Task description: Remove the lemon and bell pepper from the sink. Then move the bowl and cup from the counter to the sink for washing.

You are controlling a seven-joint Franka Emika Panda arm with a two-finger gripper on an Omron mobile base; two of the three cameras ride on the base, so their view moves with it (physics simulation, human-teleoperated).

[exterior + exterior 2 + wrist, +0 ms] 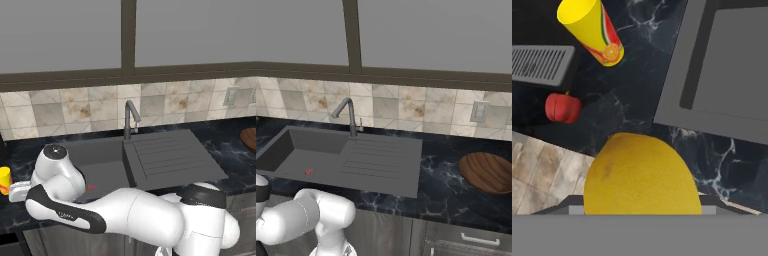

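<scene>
The lemon (642, 175) sits gripped in the robot's jaws above the dark desk (637, 95) beside the sink (722, 65), near the bell pepper (562, 108) and cup (592, 31); next it likely needs lowering and releasing there.

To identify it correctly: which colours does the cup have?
The cup is yellow with a red-orange mark on its side, clearest in the hand view.

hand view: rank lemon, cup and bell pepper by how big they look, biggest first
1. lemon, largest by far, though it sits right at the camera, so nearness inflates it
2. cup
3. bell pepper, smallest
</scene>
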